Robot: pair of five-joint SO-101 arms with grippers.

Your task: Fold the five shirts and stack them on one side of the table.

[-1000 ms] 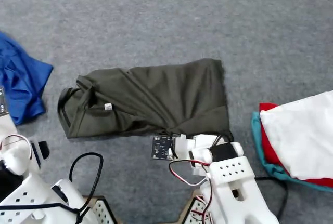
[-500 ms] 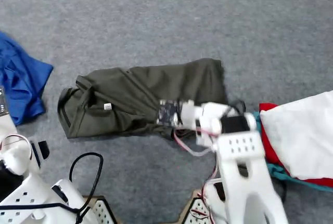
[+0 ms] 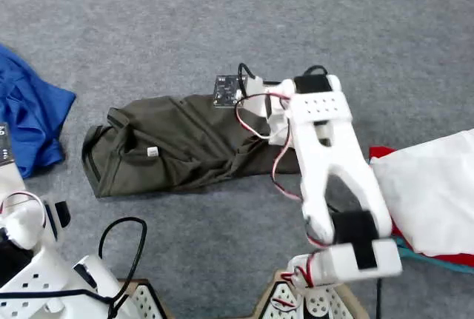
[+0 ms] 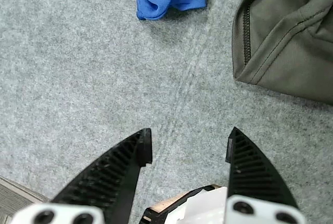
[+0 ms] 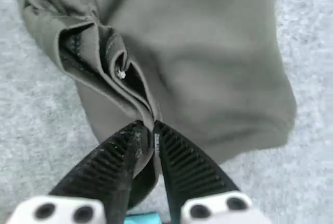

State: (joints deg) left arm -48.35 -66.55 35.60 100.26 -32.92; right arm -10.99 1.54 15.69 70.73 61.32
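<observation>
My right claw (image 5: pixel 148 128) pinches the dark olive cloth shirt (image 3: pixel 170 145).
It is clamped tight on a fold of that shirt, which lies rumpled in the middle of the grey felt-covered table (image 3: pixel 222 30). My left claw (image 4: pixel 188 143) hangs spread wide, holding nothing, near the crumpled blue shirt (image 3: pixel 29 123).

I count five shirts, one each: olive shirt (image 3: pixel 178 145), blue shirt (image 3: pixel 33 123), white shirt (image 3: pixel 429 186), red shirt (image 3: pixel 379 154), teal shirt (image 3: pixel 415 251); and two grippers, left gripper (image 4: pixel 188 146) and right gripper (image 5: pixel 154 128).
</observation>
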